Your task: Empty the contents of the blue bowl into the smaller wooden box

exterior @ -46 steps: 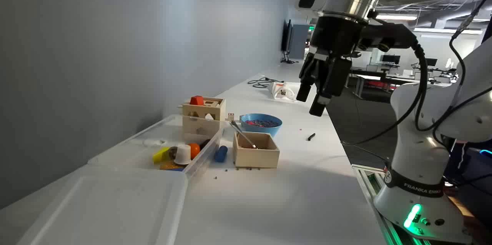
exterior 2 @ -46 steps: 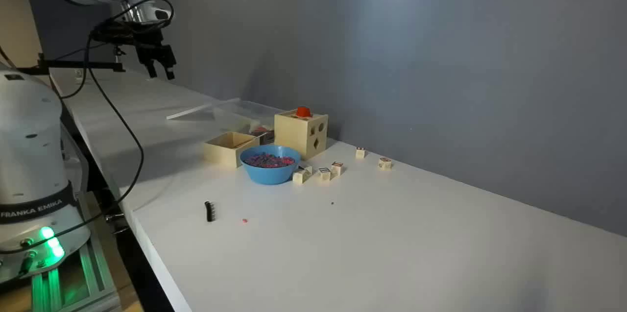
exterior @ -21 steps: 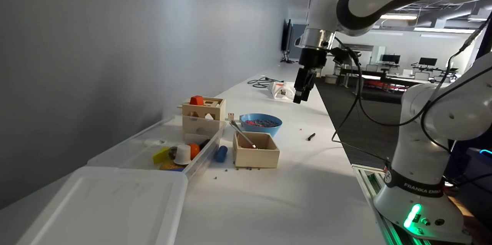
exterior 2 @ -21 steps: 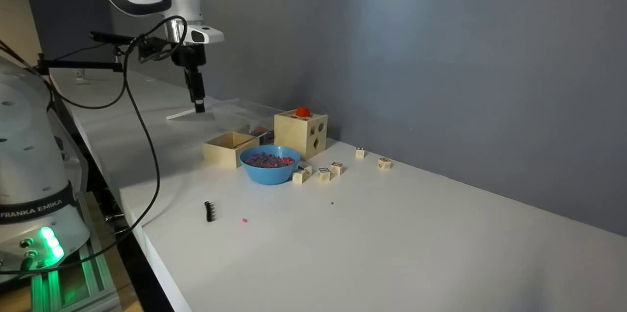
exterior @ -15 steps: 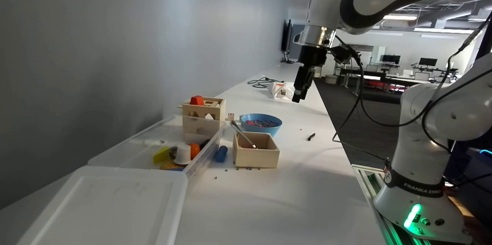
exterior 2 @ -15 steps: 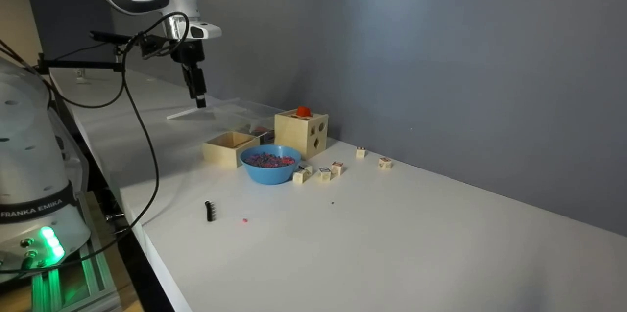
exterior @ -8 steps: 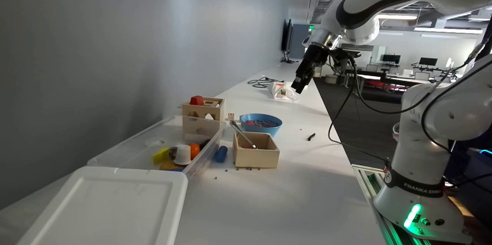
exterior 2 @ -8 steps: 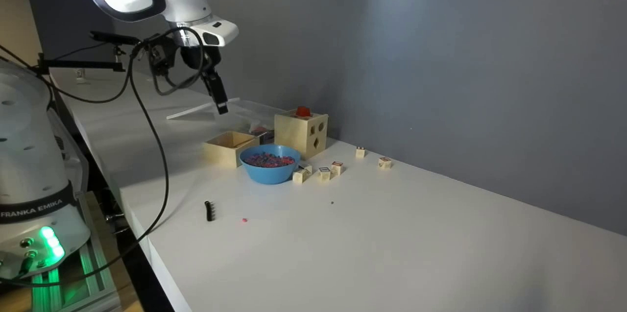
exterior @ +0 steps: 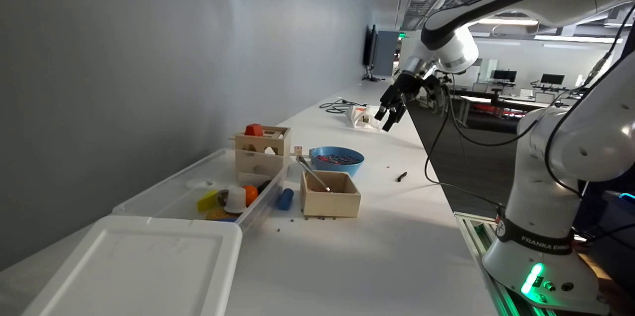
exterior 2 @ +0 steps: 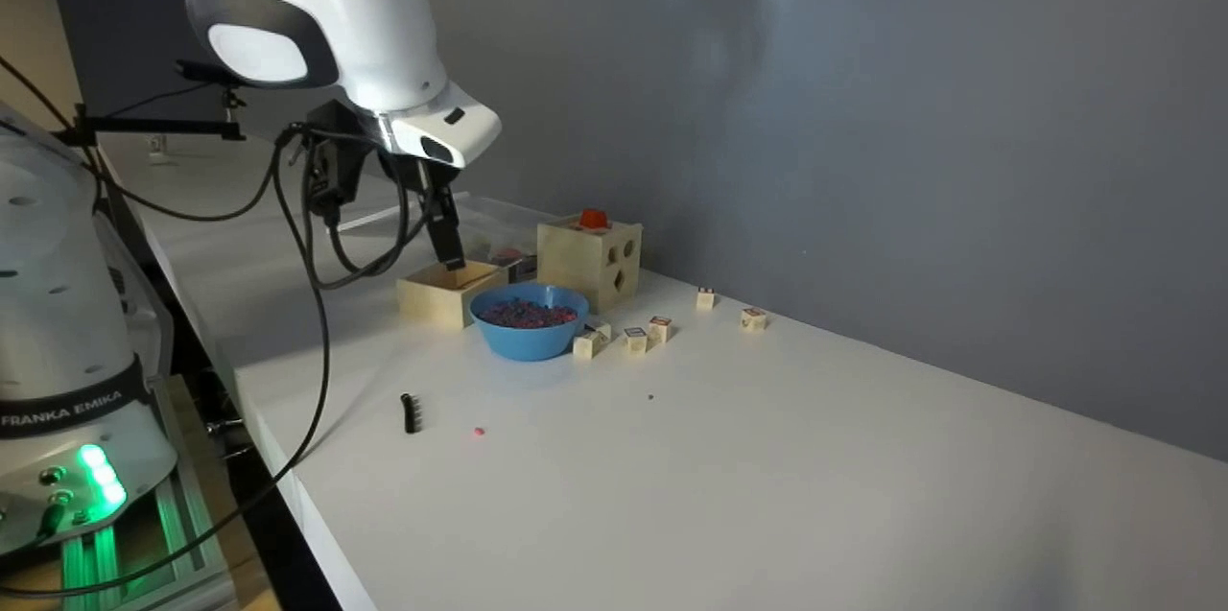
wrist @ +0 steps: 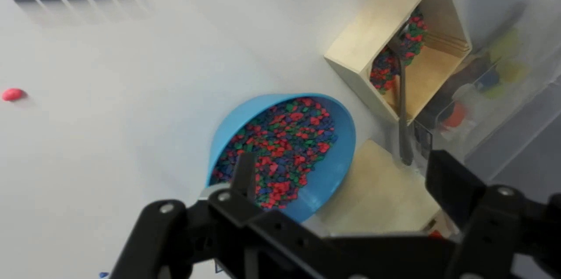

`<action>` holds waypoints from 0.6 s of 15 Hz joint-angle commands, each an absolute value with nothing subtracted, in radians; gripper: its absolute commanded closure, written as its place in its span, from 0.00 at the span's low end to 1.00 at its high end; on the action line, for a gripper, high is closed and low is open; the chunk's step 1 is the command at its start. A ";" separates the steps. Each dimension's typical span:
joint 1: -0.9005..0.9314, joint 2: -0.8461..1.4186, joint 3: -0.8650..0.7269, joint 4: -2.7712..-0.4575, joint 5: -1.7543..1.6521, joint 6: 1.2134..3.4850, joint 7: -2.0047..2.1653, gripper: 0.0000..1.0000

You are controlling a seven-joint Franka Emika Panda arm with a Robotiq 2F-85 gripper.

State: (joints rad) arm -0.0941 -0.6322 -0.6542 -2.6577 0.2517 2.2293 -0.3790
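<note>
Bowl (exterior 2: 528,343), round, plain blue, on white desk (exterior 2: 767,467), holding tiny red, green and blue bits (wrist: 282,147); low square pale wooden box (exterior: 331,205) just beside, similar bits (wrist: 384,71) inside. Jaws standing apart.

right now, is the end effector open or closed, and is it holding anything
End effector: open, jaws wide apart, holding nothing; the blue bowl is not gripped.

Soft glare streaks the dim grey wall (exterior 2: 815,141).
</note>
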 commanded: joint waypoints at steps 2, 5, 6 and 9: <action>-0.129 -0.567 -0.613 -2.631 0.280 2.222 -0.391 0.00; -0.130 -0.528 -0.612 -2.613 0.295 2.263 -0.373 0.00; -0.135 -0.490 -0.614 -2.598 0.307 2.330 -0.352 0.00; -0.153 -0.341 -0.650 -2.502 0.307 2.416 -0.317 0.00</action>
State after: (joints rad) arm -0.1294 -0.5024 -0.6384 -2.6033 0.2664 2.3651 -0.3366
